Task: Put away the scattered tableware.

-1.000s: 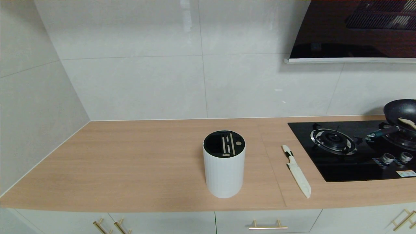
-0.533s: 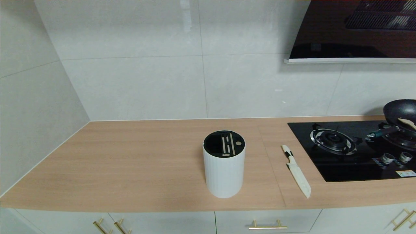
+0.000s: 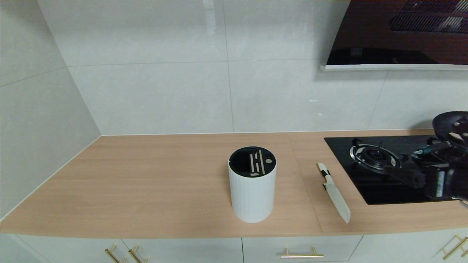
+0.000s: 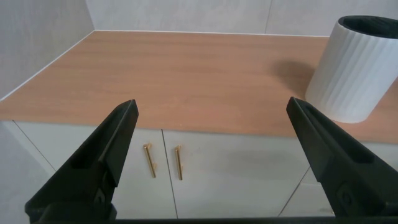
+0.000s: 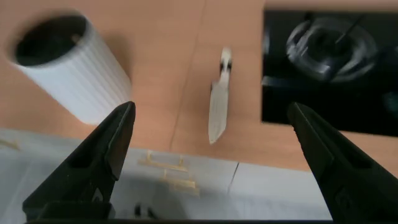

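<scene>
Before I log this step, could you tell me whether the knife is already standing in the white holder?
No, the knife lies flat on the countertop beside the white holder, apart from it.

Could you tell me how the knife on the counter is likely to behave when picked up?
The knife looks thin and rigid, so it probably won't flop. Lying flat on the smooth counter, it may slide or pivot when nudged, and offers little height to pinch.

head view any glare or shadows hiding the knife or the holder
Head view: glare streak on the wall tiles; knife and holder evenly lit, unobscured. Left wrist view: the holder casts a soft shadow on the counter beside it.
</scene>
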Tool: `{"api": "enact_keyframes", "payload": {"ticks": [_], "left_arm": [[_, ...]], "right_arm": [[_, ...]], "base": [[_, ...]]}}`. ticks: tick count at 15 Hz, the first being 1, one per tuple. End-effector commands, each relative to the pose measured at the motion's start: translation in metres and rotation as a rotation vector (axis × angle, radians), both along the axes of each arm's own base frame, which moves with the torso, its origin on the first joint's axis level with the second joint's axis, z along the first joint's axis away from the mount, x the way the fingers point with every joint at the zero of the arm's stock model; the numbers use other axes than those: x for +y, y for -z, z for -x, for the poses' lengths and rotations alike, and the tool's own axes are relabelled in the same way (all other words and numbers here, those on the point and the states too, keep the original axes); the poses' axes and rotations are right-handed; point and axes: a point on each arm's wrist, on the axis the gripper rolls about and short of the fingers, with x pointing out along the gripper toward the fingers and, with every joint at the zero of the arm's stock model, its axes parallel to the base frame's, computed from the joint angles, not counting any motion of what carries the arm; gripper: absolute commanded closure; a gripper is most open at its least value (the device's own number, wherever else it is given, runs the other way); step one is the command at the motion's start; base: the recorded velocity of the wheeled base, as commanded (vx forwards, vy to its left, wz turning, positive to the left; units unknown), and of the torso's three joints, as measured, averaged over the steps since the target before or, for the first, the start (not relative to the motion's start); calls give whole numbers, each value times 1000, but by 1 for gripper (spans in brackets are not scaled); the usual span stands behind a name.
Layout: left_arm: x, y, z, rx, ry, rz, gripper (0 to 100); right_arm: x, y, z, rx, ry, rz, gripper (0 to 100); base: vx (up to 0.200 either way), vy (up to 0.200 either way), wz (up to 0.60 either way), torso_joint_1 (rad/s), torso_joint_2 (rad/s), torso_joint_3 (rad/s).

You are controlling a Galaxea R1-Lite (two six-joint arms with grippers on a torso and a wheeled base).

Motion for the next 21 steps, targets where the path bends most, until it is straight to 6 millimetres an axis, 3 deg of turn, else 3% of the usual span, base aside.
{"api": "enact_keyframes", "payload": {"ticks": [1,4,7,9,10,13,14,15,16,21], "left_arm": [[0,0,0,1,-1,0,0],[0,0,0,0,-1,1,0],[0,0,0,0,-1,1,0],[0,0,0,0,-1,1,0],[0,0,0,-1,-1,1,0],[0,0,0,0,-1,1,0],[0,0,0,0,-1,1,0],[0,0,0,0,-1,1,0],[0,0,0,-1,-1,1,0],[0,0,0,-1,-1,1,0]], "right_arm": [[23,58,-76,216,-48,35,0],[29,107,-111,252,-29,58,0],[35,152,-134,260,-20,85,0],[35,159,-137,260,-9,94,0],[35,175,-144,269,3,113,0],[36,196,-152,265,6,111,0],[35,214,-158,258,15,109,0],[35,214,-158,258,15,109,0],[27,229,-169,241,41,103,0],[22,238,-186,211,64,95,0]], "base": [[0,0,0,0,0,0],[0,0,0,0,0,0],[0,0,0,0,0,0],[0,0,0,0,0,0],[0,0,0,0,0,0],[0,0,0,0,0,0],[0,0,0,0,0,0],[0,0,0,0,0,0],[0,0,0,0,0,0],[0,0,0,0,0,0]]}}
